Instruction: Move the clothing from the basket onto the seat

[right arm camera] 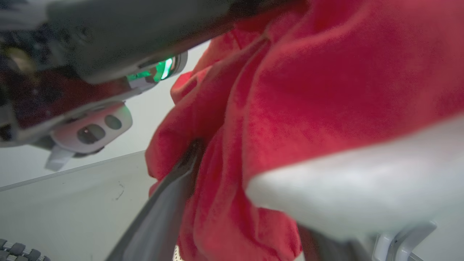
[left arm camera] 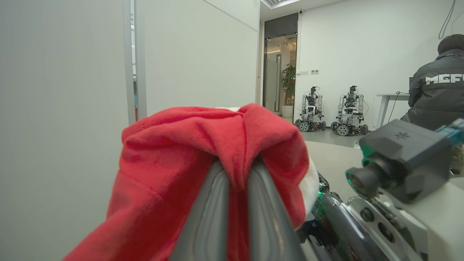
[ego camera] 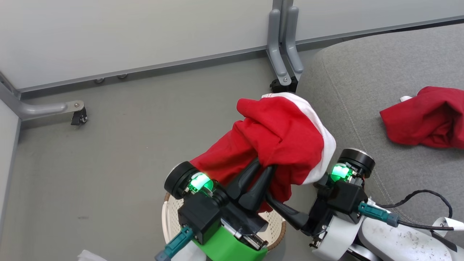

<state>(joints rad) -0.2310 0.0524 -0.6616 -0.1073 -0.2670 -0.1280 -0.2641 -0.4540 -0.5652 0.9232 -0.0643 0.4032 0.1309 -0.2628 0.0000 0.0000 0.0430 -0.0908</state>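
Two red garments belong on the seat (ego camera: 380, 65). One of them, the crumpled red garment (ego camera: 424, 119), lies there now, well off to the right of the right jaws. The other, the red garment with the white hem (ego camera: 279, 134), hangs up in the air. The left jaws are squeezed together on a fold of it, and the cloth bunches over their tips and droops down both sides. The basket (ego camera: 170, 224) sits right under the left jaws, on the floor (ego camera: 127, 145). The right jaws stand wide apart, just beside the left ones. Some of the cloth hangs between them, but they do not pinch it.

What could go wrong? The hold is on a small fold, so a quick swing could make the cloth slip out. It is not over the seat yet, so it would drop back into the basket or onto the floor. The loose end could also snag on the right jaws, or catch on the basket rim and tip it.
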